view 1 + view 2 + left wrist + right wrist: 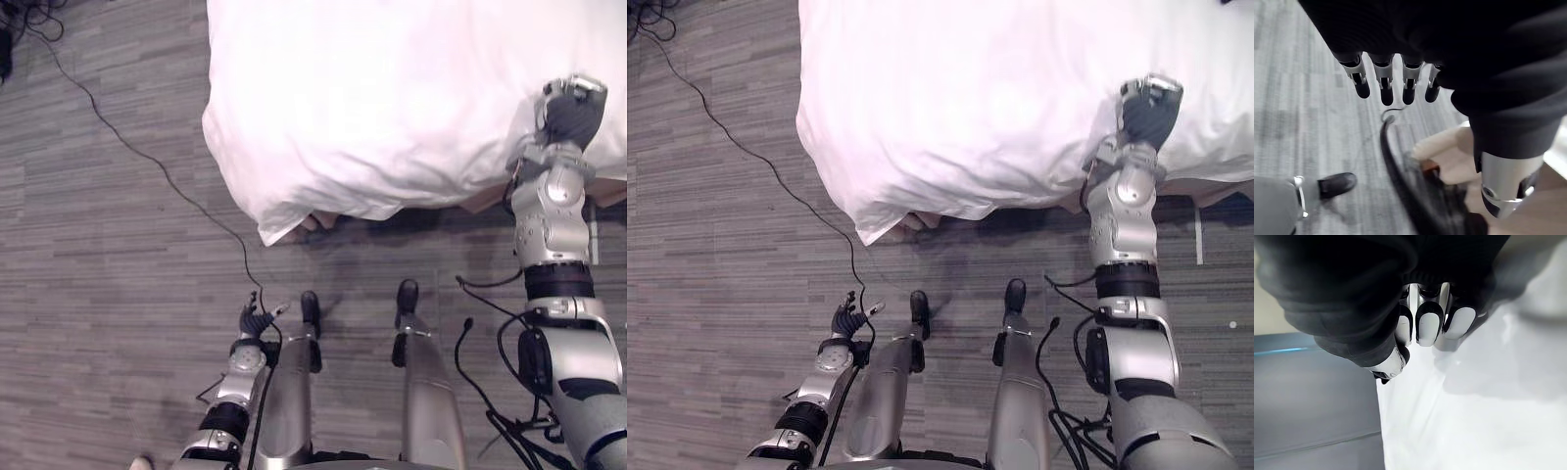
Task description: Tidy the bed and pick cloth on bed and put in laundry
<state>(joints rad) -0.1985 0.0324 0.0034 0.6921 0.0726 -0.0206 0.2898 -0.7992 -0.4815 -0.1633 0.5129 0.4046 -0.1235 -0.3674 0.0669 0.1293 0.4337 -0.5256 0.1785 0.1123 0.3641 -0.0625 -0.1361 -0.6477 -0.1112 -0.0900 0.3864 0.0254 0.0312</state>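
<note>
Duvet: a white, puffy fabric duvet (392, 98) is spread over the bed (1215, 186), with 1 corner sagging toward the grey plank-patterned floor (98, 294).
Right hand: the right hand (573, 110) is on the duvet at the bed's near edge. I cannot tell whether its fingers grip the fabric.
Left hand: the left hand (255, 318) hangs low over the floor, its fingers (1387, 85) loosely straight and holding nothing.
Cloth: a pale peach shape (1449, 152) peeks from under the sagging corner. I cannot tell what it is.
Done: the duvet looks mostly spread, though it is rumpled.
Left: judging by this, 3 steps are left: squaring the corner, picking up the cloth and taking it to the laundry.
</note>
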